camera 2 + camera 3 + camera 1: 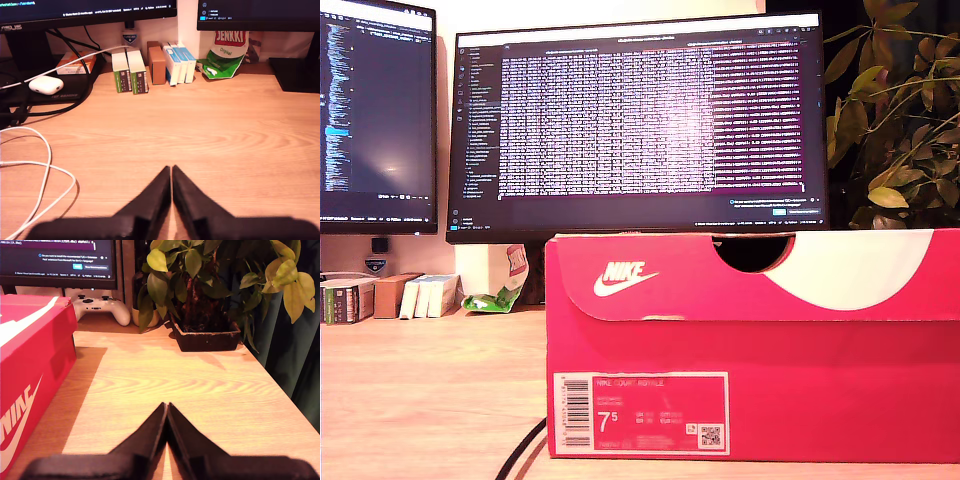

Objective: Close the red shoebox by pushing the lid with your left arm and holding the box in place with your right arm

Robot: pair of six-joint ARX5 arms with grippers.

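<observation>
A red Nike shoebox fills the exterior view's lower right, its lid lying flat down over the box, with a white size label on the front. No arm shows in the exterior view. My first gripper is shut over bare wood, with nothing between its black fingers and the box out of its view. My second gripper is also shut and holds nothing. The shoebox stands beside it, apart from the fingers.
Two monitors stand behind the box. Small cartons, a green snack bag, an earbud case and white cables lie ahead of my first gripper. A potted plant and a white game controller lie beyond my second gripper.
</observation>
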